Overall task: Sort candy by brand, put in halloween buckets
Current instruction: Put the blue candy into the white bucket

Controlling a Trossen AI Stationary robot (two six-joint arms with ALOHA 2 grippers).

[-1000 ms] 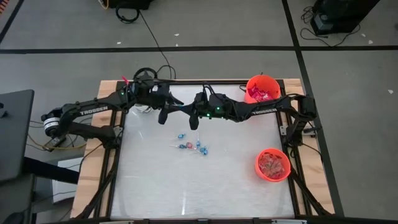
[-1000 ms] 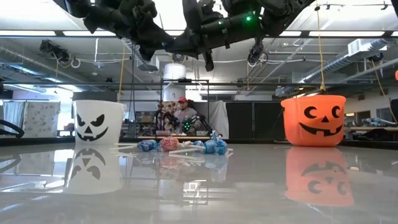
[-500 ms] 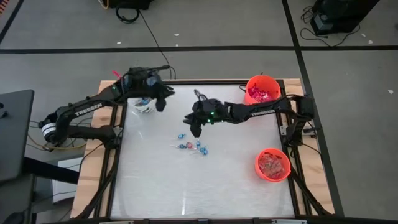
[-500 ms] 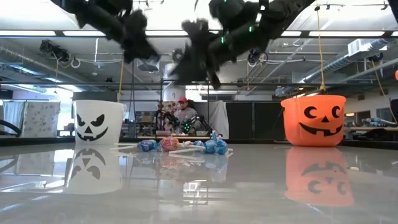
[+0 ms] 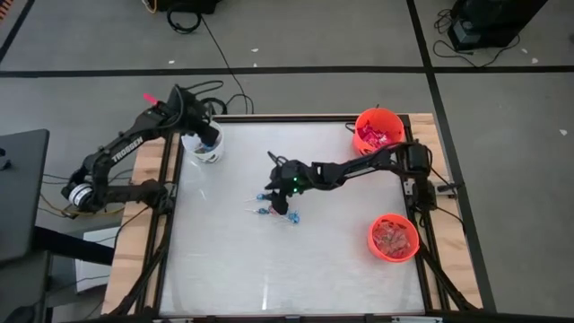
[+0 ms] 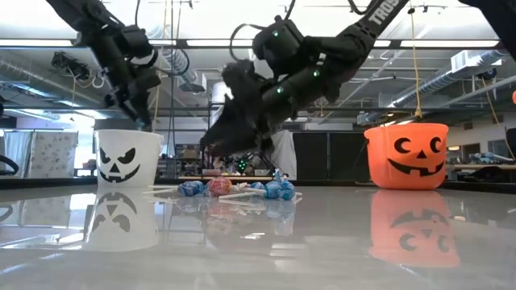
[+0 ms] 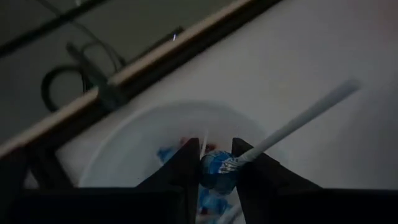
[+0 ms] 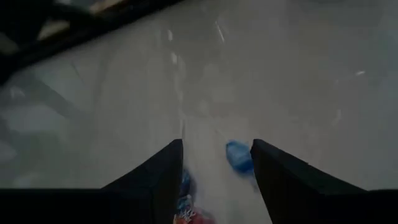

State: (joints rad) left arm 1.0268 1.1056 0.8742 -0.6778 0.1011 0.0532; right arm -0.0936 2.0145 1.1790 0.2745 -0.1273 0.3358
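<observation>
My left gripper (image 5: pixel 207 142) hangs over the white halloween bucket (image 5: pixel 213 154) at the table's far left corner, shut on a blue lollipop (image 7: pixel 217 172). Blue and red candy lies in that bucket (image 7: pixel 118 140). A small heap of blue and red candy (image 5: pixel 276 212) lies on the table's middle. My right gripper (image 5: pixel 273 195) hangs open just above that heap, tilted down, with a blue piece (image 8: pixel 238 155) showing between its fingers (image 8: pixel 168 171) and untouched. Two orange halloween buckets (image 5: pixel 378 130), (image 5: pixel 395 238) stand on the right with candy inside. My left gripper pinches the lollipop's blue wrapped head (image 7: pixel 217 176) between its two fingertips, slanting down from above. The white stick (image 7: pixel 298 121) juts out sideways past one finger. The lollipop is lifted clear, over the white bucket's mouth.
The white bucket (image 6: pixel 127 161) and one orange bucket (image 6: pixel 405 155) show dark jack-o'-lantern faces in the low view. Wooden rails and dark frame bars (image 5: pixel 166 224) border the table. The near half of the white tabletop (image 5: pixel 287 278) is bare except for an orange bucket on the right. A person sits far behind the table.
My left gripper has swung with the lollipop toward the table's far left corner, tipping downward over the white bucket. My right gripper has come down toward the candy heap in the middle, tipped further down and opened.
</observation>
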